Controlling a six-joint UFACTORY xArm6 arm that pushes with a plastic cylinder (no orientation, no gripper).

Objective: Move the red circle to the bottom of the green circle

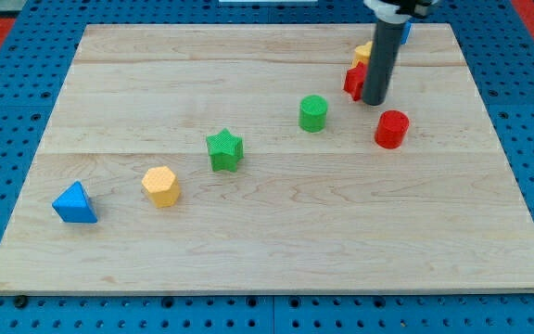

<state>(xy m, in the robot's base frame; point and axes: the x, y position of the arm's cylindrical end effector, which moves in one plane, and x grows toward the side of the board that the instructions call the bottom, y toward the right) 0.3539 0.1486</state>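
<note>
The red circle (391,128) stands on the wooden board (276,232) at the view's right. The green circle (313,112) stands to its left and slightly higher in the view, about a block's width apart. My tip (374,101) is just above and to the left of the red circle, between the two circles and closer to the red one. It does not touch the red circle.
A second red block (353,81) sits partly hidden behind the rod, with a yellow block (364,52) and a blue block (405,33) above it. A green star (223,150), a yellow hexagon (161,186) and a blue triangle (74,203) lie toward the lower left.
</note>
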